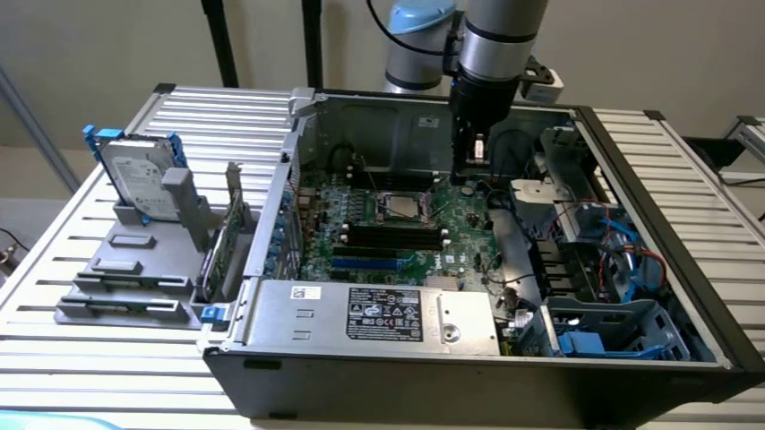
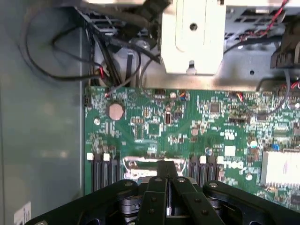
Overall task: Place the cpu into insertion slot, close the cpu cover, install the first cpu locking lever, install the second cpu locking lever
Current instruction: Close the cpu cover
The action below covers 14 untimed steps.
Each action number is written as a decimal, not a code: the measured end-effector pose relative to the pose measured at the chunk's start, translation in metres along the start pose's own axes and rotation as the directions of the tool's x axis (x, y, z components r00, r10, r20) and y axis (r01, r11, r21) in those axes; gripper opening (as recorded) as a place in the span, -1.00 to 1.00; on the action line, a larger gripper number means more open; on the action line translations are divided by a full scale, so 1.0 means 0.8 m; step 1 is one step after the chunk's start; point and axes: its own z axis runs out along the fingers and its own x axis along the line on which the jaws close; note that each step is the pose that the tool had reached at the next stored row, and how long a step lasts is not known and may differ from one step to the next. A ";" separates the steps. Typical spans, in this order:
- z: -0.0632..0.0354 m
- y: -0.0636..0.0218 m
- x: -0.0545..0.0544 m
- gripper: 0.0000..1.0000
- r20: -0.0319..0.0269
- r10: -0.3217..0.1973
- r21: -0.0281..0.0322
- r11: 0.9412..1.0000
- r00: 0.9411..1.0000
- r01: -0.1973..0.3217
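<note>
I stand by the slatted table (image 1: 107,340), looking into the open computer case (image 1: 669,224). I place everything from the insertion slot (image 1: 400,204).

Nearest to me, in front of the slot, is a grey power box (image 1: 358,313) with a white label. Between that box and the slot lie the long black memory slots (image 1: 389,237) on the green board (image 1: 460,237).

The slot is a small square with a metal rim. In its middle shows a pale square, which looks like the cpu (image 1: 403,207), lying flat. I cannot tell if the cover is down over it.

The gripper (image 1: 464,181) hangs low inside the case, just beside the slot, on the exterior view's right and a little behind it. Its two black fingers (image 2: 159,176) are pressed tight together, with nothing between them that I can see. In the wrist view the fingertips sit at the edge of the slot's shiny rim (image 2: 140,165). The cpu is not in the fingers.

Behind the slot the grey arm (image 1: 496,36) goes up.

Far off on the exterior view's left of the slot, outside the case, a hard drive (image 1: 138,179) leans on a grey stand.
</note>
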 end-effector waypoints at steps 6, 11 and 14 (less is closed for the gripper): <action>0.001 0.031 0.000 -0.79 -0.010 0.000 0.004 1.000 1.000 0.000; 0.008 0.036 0.001 -0.79 -0.012 0.000 0.007 1.000 1.000 0.000; 0.015 0.036 0.002 -0.79 -0.012 0.000 0.007 1.000 1.000 0.000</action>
